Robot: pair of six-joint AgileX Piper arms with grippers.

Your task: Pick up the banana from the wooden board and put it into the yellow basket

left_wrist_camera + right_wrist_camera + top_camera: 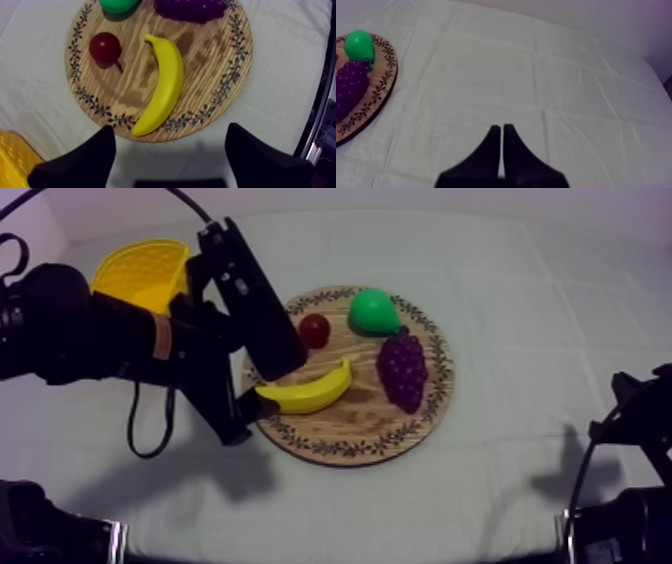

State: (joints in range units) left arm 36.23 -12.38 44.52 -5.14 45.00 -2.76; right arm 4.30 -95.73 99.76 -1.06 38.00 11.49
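The yellow banana (310, 391) (165, 85) lies on the round wooden board (345, 428) (210, 65), along its near left part. My left gripper (250, 413) (170, 150) hovers at the board's left rim, just short of the banana's end. It is open, its two black fingers (95, 157) spread wide with nothing between them. Behind the left arm stands the yellow basket (140, 268) (12, 157) at the far left. My right gripper (502, 145) is shut on nothing over bare cloth to the right of the board.
Also on the board are a green pear (372, 310) (358, 44), a purple bunch of grapes (402, 368) (351, 85) and a small red fruit (314, 330) (104, 47) just beyond the banana. My right arm (630, 438) rests at the lower right.
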